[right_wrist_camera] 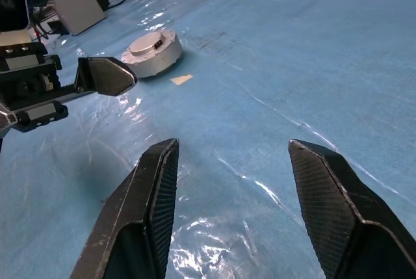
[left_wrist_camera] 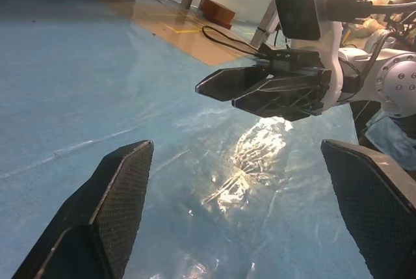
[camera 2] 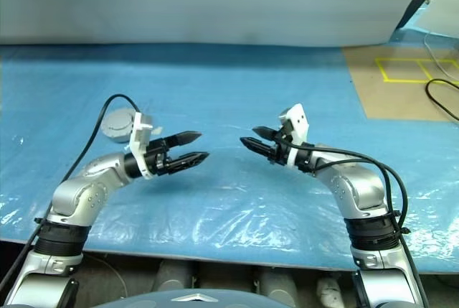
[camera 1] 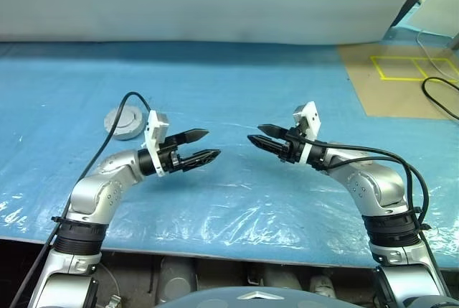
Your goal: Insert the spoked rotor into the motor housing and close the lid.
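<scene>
- Blue plastic sheeting is covering the table [camera 1: 237, 85], wrinkling and catching glare on the near side.
- Round and silver-grey, the motor housing [camera 1: 124, 121] is lying flat on the sheet at far left, with the lid [right_wrist_camera: 151, 43] appearing closed on top of it, plain grey face up.
- A small pale scrap [right_wrist_camera: 181, 79] is lying on the sheet just beside the housing.
- Whether the spoked rotor is sitting inside cannot be told from here.
- Hanging above the sheet in the middle, the left pincer [camera 1: 198, 147] is pointing right, its black fingers spread wide and gripping nothing.
- Facing it from the right, the right pincer [camera 1: 262, 136] is pointing left, its fingers parted about halfway and also carrying nothing; the two sets of tips are sitting near each other but apart.
- The housing is lying behind and to the left of the left pincer, further away, just beyond that arm's wrist, so the left arm is the nearer one by far.
- Being round and flat, the housing is offering no long axis; any grasp looks likely to come across its rim.
- Judging by the shut lid, the task is looking finished or close to it.
</scene>
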Robot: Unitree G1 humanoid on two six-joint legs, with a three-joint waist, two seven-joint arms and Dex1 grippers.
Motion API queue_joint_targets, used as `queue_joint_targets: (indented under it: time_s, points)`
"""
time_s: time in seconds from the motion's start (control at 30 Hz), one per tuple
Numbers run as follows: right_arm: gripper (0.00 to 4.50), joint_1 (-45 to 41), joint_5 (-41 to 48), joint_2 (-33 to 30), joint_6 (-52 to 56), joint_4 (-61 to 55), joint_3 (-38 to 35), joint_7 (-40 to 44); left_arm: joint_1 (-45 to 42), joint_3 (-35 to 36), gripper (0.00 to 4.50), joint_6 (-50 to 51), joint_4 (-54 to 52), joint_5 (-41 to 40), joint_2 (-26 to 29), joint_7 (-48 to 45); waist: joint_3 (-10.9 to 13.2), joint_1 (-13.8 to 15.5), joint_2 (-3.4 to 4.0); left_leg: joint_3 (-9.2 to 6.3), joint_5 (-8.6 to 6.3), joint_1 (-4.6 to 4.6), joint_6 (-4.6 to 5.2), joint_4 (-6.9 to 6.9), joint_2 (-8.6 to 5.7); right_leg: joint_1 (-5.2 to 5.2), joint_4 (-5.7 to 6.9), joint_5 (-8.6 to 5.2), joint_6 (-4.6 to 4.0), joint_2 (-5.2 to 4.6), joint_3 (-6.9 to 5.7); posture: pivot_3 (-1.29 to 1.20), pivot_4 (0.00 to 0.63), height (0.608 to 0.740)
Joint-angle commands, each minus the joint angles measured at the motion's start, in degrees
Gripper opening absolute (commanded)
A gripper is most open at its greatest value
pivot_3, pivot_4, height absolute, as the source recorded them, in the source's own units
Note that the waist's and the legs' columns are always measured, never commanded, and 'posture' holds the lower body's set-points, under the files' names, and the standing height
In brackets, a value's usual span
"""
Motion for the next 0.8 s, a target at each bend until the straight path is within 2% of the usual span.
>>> queue_joint_targets:
  time_s: [0.03,0.8]
  points:
    - [2.81,-2.29,0.66,0.29,0.03,-0.51,-0.73,0.52,-0.53,1.36,4.41,-0.09,-0.66,-0.22,-0.19,0.24,0.00,-0.04,0.00,0.00,0.00,0.00,0.00,0.00,0.00,0.00,0.01,0.00,0.00,0.01,0.00,0.00,0.150,0.740]
    - [2.81,-3.53,-1.23,2.04,-0.90,1.38,-0.86,-0.23,-2.57,1.61,4.41,-0.77,2.81,0.88,-1.35,-0.11,0.00,0.02,0.01,0.00,0.03,0.02,0.05,0.16,0.03,0.00,0.24,-0.01,-0.02,-0.02,0.00,0.00,0.150,0.740]
